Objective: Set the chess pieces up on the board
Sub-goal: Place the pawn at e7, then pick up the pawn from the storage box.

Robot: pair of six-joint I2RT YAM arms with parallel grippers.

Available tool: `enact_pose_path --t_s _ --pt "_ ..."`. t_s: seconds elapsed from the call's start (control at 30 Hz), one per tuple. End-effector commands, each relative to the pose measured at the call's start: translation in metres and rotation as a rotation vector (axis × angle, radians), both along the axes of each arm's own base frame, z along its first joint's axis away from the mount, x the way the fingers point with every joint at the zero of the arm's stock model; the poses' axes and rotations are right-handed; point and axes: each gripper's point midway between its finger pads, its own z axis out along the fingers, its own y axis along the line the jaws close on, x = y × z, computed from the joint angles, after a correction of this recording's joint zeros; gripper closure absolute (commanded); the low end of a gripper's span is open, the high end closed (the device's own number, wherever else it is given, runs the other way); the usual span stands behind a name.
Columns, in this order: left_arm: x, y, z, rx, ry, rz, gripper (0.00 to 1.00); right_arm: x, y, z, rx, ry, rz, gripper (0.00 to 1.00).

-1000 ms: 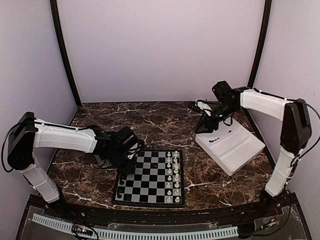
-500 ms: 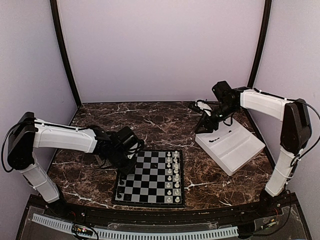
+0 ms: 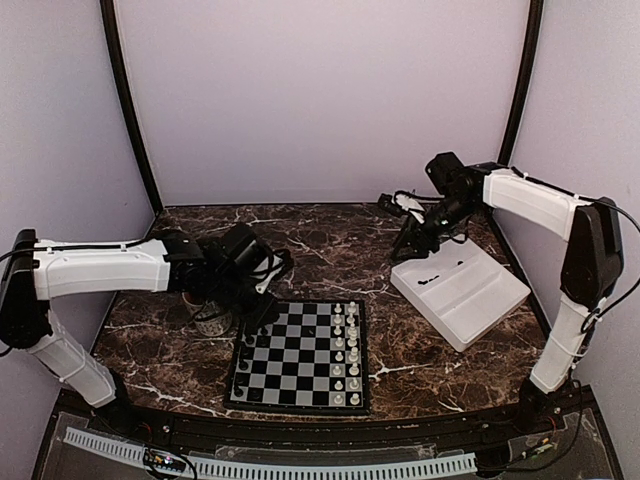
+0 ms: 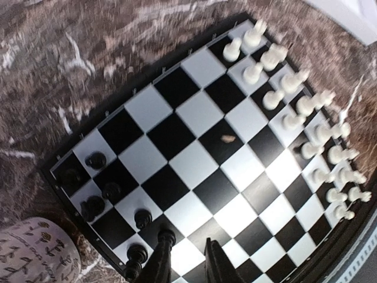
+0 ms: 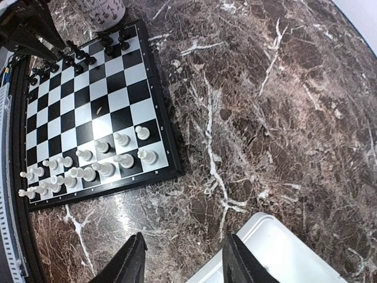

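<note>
The board (image 3: 300,362) lies at the front centre, and it also shows in the left wrist view (image 4: 194,153) and the right wrist view (image 5: 88,106). Several black chess pieces (image 4: 96,159) stand along its left edge, one (image 4: 166,236) right at my left fingertip. White pieces (image 3: 350,345) fill the two right columns. My left gripper (image 3: 265,305) (image 4: 187,242) hovers over the board's far left corner, jaws apart, nothing between them. My right gripper (image 3: 408,243) (image 5: 184,239) is open and empty over the marble beside the white tray's corner (image 5: 283,253). A few small black pieces (image 3: 432,280) lie in the tray.
A patterned mug (image 3: 212,320) stands just left of the board, under my left arm, and it also shows in the left wrist view (image 4: 35,250). The white tray (image 3: 480,300) sits at the right. A small tan speck (image 4: 227,138) lies on a middle square. Purple walls enclose the table.
My left arm has lifted and moved slightly back, uncovering the mug; its gripper now sits higher over the board's far left corner. My right gripper has hardly moved.
</note>
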Motion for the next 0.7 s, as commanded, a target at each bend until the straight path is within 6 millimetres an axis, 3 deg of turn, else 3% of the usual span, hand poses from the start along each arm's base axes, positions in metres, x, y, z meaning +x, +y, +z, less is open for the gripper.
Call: enact_pose_path --t_s 0.0,0.1,0.13,0.17,0.2,0.23,0.27,0.3,0.33,0.4,0.53,0.67 --pt "0.015 -0.015 0.073 -0.103 -0.14 -0.035 0.76 0.018 -0.004 0.055 0.03 -0.14 -0.013 0.54" --pt "0.04 -0.021 0.107 -0.119 -0.298 -0.03 0.65 0.047 -0.015 0.078 -0.01 -0.228 -0.09 0.5" --pt "0.051 -0.018 0.115 -0.099 -0.362 0.0 0.61 0.059 -0.018 0.086 -0.009 -0.236 -0.139 0.38" --pt "0.061 -0.019 0.119 -0.097 -0.398 0.025 0.51 0.072 -0.022 0.095 0.007 -0.236 -0.196 0.11" --pt "0.074 -0.016 0.133 -0.087 -0.453 0.086 0.44 0.087 -0.027 0.101 0.027 -0.223 -0.27 0.03" --pt "0.083 -0.014 0.132 -0.061 -0.458 0.123 0.3 0.097 -0.032 0.104 0.037 -0.219 -0.314 0.01" --pt "0.095 -0.015 0.159 -0.102 -0.493 0.197 0.23 0.102 -0.036 0.1 0.019 -0.228 -0.322 0.01" --pt "0.104 -0.011 0.153 -0.073 -0.468 0.23 0.12 0.105 -0.041 0.092 -0.019 -0.244 -0.321 0.01" --pt "0.112 -0.017 0.181 -0.15 -0.473 0.277 0.06 0.108 -0.045 0.086 -0.049 -0.249 -0.313 0.01" --pt "0.125 -0.019 0.196 -0.207 -0.417 0.33 0.05 0.098 -0.048 0.075 -0.106 -0.22 -0.205 0.05" --pt "0.145 -0.022 0.208 -0.328 -0.281 0.367 0.23 0.084 -0.059 0.045 -0.233 -0.142 -0.055 0.37" --pt "0.163 -0.019 0.22 -0.413 -0.233 0.384 0.3 0.085 -0.079 0.005 -0.385 -0.117 0.018 0.53"
